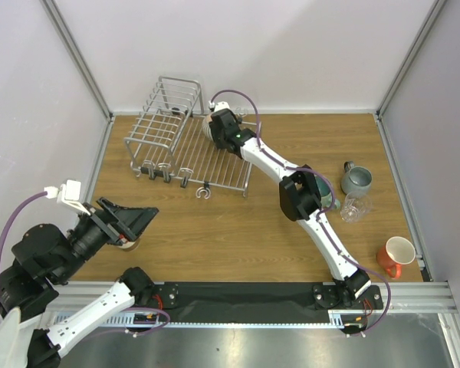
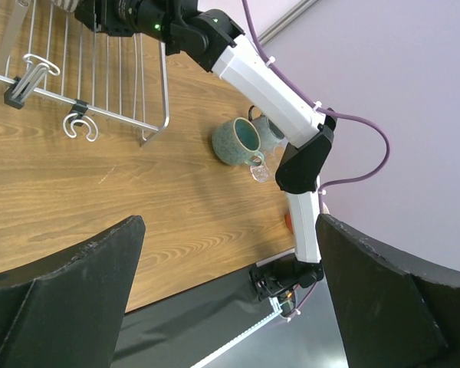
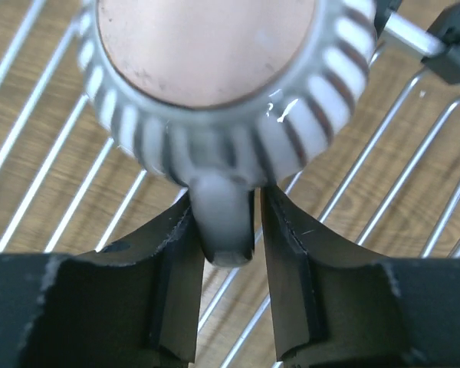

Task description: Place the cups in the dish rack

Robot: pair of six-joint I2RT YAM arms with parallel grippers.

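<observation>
The ribbed grey-white cup (image 3: 207, 77) lies bottom-up on the flat grid of the dish rack (image 1: 215, 165), near its far right corner. My right gripper (image 3: 226, 207) straddles the cup's handle (image 3: 224, 222). The left finger touches the handle and a thin gap shows at the right finger, so the jaws stand slightly open. From above, the right gripper (image 1: 215, 126) covers most of that cup (image 1: 208, 125). My left gripper (image 1: 138, 218) hovers wide open and empty over the near left of the table. Teal cup (image 2: 236, 142), grey mug (image 1: 358, 181), clear glass (image 1: 354, 208) and orange-red mug (image 1: 396, 254) stand on the right.
The rack's raised slot section (image 1: 169, 107) stands at the far left. Its hooks (image 1: 202, 192) stick out along the near edge. The right arm's elbow (image 1: 299, 192) hangs over the teal cup. A small beige object (image 1: 129, 245) peeks from under the left arm.
</observation>
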